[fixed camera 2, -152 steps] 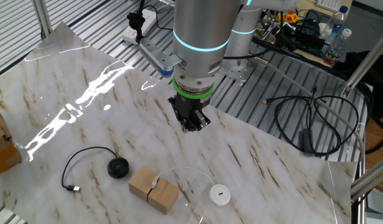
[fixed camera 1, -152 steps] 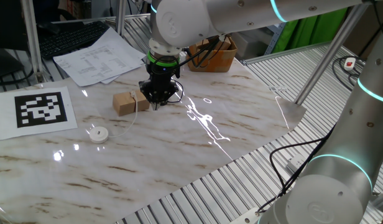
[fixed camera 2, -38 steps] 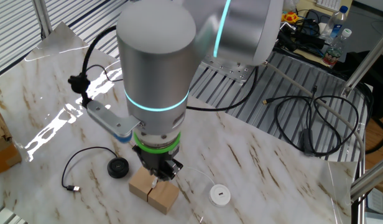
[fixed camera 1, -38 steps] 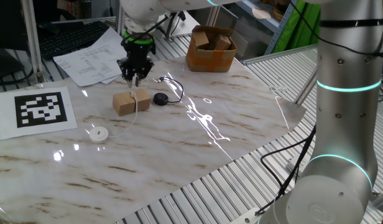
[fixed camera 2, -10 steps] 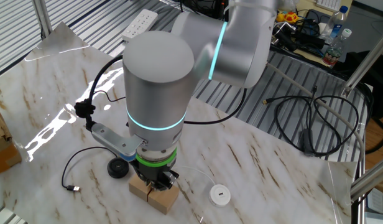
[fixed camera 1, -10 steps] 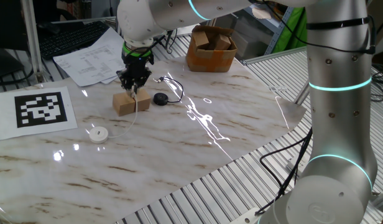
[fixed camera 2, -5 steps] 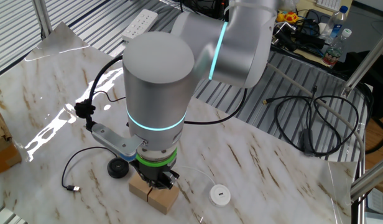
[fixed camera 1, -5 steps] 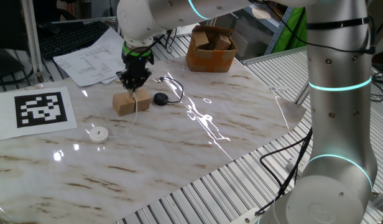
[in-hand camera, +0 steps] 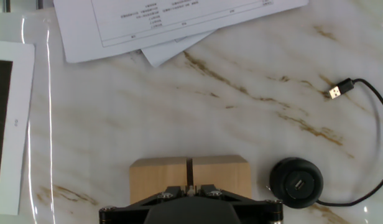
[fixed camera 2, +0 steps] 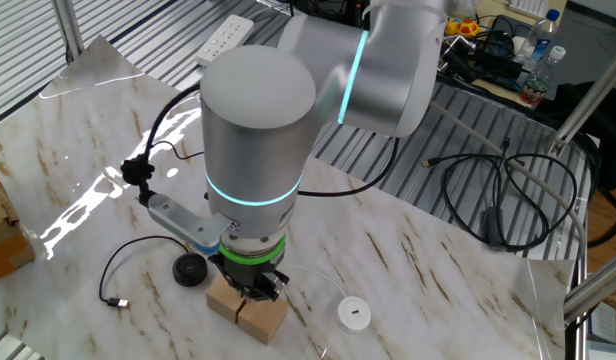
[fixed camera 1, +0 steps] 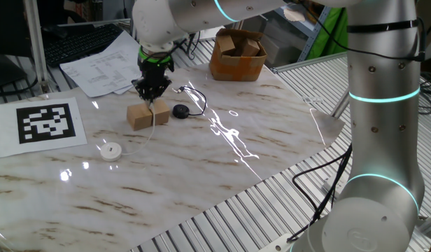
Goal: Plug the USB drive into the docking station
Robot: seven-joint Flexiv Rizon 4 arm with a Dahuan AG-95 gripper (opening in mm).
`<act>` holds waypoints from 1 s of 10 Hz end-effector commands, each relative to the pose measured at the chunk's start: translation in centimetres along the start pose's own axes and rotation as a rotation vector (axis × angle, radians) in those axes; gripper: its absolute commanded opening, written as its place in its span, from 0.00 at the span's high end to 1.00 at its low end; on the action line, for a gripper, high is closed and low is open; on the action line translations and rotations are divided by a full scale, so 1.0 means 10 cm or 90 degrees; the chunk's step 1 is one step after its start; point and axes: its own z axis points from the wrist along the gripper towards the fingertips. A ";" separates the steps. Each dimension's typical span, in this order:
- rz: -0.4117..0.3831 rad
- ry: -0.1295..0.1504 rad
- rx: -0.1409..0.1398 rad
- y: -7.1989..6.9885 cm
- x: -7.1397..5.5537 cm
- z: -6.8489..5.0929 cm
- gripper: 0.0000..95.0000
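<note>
My gripper (fixed camera 1: pixel 151 100) is down on the top of a small wooden block (fixed camera 1: pixel 140 116), seen also in the other fixed view (fixed camera 2: pixel 253 293). In the hand view the gripper (in-hand camera: pixel 189 186) has its fingers close together on a small pale USB drive (in-hand camera: pixel 189 183) at the block's (in-hand camera: pixel 160 177) centre slot. The drive is mostly hidden by the fingers. The black round docking station (in-hand camera: pixel 296 182) lies just right of the block with its port facing up; it also shows in both fixed views (fixed camera 1: pixel 180 110) (fixed camera 2: pixel 191 270). Its black cable ends in a loose plug (in-hand camera: pixel 338 91).
A white round puck (fixed camera 1: pixel 111 150) lies in front of the block, joined to it by a thin clear cable. Printed papers (fixed camera 1: pixel 110 63) and a QR marker sheet (fixed camera 1: pixel 47 122) lie to the left. A cardboard box (fixed camera 1: pixel 238 56) stands at the back.
Since 3.8 s ago my gripper has come down onto the block. Over the last second it has barely shifted.
</note>
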 end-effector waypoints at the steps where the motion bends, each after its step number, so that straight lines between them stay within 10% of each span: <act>1: 0.009 0.013 0.001 -0.02 0.03 -0.10 1.00; 5: 0.016 0.030 0.012 -0.13 0.13 -0.32 1.00; 10: 0.003 0.039 0.023 -0.46 0.40 -0.30 1.00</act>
